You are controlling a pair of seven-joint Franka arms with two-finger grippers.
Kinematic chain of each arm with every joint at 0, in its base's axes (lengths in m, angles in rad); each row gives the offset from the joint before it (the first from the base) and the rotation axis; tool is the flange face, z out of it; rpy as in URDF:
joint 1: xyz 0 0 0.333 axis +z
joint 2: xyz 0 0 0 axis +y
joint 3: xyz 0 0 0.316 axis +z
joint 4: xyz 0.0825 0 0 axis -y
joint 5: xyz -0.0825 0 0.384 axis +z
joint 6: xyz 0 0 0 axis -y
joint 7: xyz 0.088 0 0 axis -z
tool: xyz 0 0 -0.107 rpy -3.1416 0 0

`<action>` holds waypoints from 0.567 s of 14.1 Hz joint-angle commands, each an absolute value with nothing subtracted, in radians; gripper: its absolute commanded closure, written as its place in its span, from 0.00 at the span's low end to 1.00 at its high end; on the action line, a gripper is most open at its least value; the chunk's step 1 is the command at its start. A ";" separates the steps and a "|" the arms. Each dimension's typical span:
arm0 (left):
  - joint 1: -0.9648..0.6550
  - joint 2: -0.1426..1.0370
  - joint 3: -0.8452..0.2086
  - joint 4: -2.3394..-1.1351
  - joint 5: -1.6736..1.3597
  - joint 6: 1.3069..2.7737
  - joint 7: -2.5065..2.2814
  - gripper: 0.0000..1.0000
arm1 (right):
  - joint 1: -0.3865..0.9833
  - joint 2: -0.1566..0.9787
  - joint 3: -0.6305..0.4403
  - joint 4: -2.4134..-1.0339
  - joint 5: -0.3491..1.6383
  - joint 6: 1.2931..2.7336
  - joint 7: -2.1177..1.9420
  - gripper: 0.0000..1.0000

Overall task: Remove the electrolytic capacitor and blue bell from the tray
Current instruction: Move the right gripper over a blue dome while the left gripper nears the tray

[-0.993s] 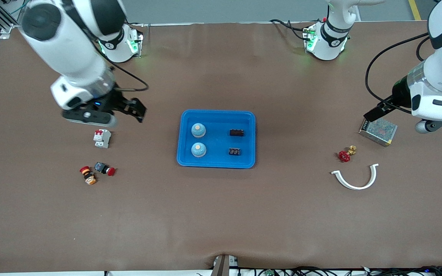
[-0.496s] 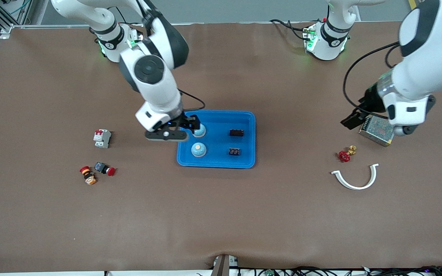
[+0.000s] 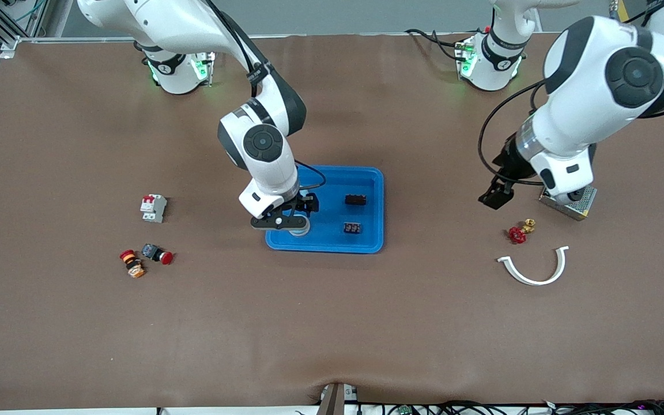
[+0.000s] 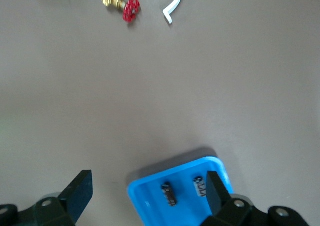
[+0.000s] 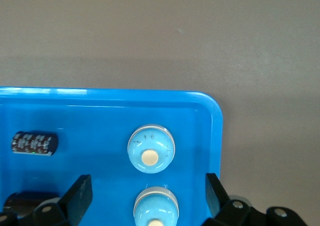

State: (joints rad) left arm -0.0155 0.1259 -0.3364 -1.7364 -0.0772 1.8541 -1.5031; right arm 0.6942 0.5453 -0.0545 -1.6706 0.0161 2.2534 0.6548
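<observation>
A blue tray in the middle of the table holds two blue dome bells and two black capacitors. My right gripper hangs open over the bell nearer the front camera, which it mostly covers. In the right wrist view that bell sits between the spread fingers, with the farther bell and a capacitor beside it. My left gripper is open and empty over bare table toward the left arm's end. Its wrist view shows the tray and both capacitors.
A white breaker and two push buttons lie toward the right arm's end. A metal mesh box, a red-handled brass valve and a white curved strip lie toward the left arm's end.
My right arm swung from above the breaker to over the tray's bells. My left arm moved from the metal mesh box toward the tray. Both grippers stayed open.
</observation>
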 commanded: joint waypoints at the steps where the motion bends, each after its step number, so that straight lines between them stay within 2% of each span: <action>1: -0.018 0.166 -0.368 -1.744 -0.091 1.919 -1.630 0.00 | 0.699 0.578 -0.061 -1.649 0.003 2.258 0.653 0.00; 5: -0.092 0.172 -0.382 -1.853 -0.077 2.090 -1.778 0.00 | 0.699 0.621 -0.061 -1.641 0.003 2.270 0.655 0.00; 8: -0.133 0.202 -0.382 -1.865 -0.075 2.125 -1.847 0.00 | 0.710 0.652 -0.061 -1.640 0.005 2.299 0.658 0.00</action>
State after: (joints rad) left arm -0.1161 0.2011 -0.3826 -1.8493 -0.0771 2.1031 -1.8097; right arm 0.6947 0.6204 -0.0559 -1.6660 0.0154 2.2885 0.6545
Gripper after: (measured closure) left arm 0.000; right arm 0.000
